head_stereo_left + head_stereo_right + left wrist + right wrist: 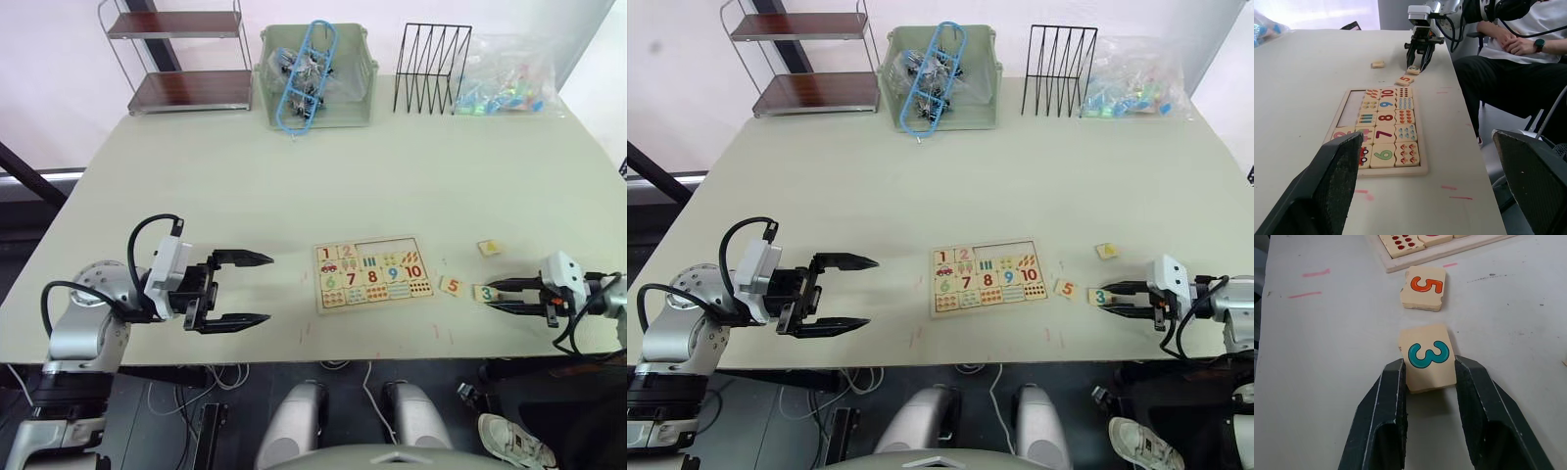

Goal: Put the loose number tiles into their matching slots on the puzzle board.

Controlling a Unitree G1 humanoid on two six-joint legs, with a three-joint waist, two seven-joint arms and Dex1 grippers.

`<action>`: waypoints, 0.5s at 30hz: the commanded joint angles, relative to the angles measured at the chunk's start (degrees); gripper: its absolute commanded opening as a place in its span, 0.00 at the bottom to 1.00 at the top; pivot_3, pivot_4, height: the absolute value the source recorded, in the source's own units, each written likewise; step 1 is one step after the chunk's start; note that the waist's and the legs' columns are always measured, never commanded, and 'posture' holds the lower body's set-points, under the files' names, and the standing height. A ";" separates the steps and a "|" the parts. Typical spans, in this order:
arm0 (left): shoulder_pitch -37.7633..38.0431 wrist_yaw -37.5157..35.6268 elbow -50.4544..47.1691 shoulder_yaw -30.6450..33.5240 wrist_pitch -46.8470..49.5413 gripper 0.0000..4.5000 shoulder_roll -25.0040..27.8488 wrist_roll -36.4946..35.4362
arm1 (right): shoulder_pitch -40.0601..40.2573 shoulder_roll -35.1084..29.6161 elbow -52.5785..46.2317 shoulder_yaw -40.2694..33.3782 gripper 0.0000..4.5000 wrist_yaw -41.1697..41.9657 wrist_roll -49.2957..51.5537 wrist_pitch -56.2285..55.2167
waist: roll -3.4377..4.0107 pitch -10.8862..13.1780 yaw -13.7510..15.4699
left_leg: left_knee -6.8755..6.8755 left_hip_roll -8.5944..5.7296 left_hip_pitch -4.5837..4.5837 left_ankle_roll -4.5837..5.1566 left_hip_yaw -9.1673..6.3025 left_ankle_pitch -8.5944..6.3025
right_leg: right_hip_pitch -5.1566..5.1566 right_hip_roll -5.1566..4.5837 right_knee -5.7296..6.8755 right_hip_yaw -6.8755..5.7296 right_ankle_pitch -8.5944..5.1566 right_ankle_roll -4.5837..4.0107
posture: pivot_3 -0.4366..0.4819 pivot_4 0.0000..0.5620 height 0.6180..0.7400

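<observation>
The puzzle board (372, 275) lies near the table's front edge, with tiles 1 and 2 seated in its top row. The rest of that row is bare slots (1349, 105). To the board's right lie the loose number tiles: a 5 tile (1423, 287), a 3 tile (1427, 355) and, farther back, a third tile (490, 247) whose digit I cannot read. My right gripper (490, 295) is shut on the 3 tile. Its fingers (1393, 396) press the tile's two sides while it rests on the table. My left gripper (270, 288) hangs open and empty, left of the board.
Along the back edge stand a metal shelf (176, 59), a green bin (315, 108) of clips, a black wire rack (431, 69) and a plastic bag (505, 83). A person (1508, 63) sits at the table's right side, close to my right arm.
</observation>
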 commanded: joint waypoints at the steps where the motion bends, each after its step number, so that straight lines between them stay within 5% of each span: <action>1: 0.01 -0.85 -0.28 0.90 -0.54 1.00 0.73 -0.36 | 1.02 -0.76 -5.29 -0.36 0.19 -1.29 0.68 3.82 | 0.03 0.02 0.00 | 0.00 0.00 0.00 0.00 0.01 0.00 | -0.01 0.00 0.01 0.01 0.00 0.00 | 0.48 0.27 1.00; 15: 2.66 1.47 -0.84 2.72 -1.49 1.00 0.50 -0.41 | 0.71 -6.69 -22.05 -0.77 0.19 -5.15 1.51 18.06 | 0.24 0.14 0.12 | 0.01 -0.01 -0.18 0.00 0.02 0.00 | -0.18 -0.03 0.02 0.01 0.01 0.01 | 0.48 0.27 1.00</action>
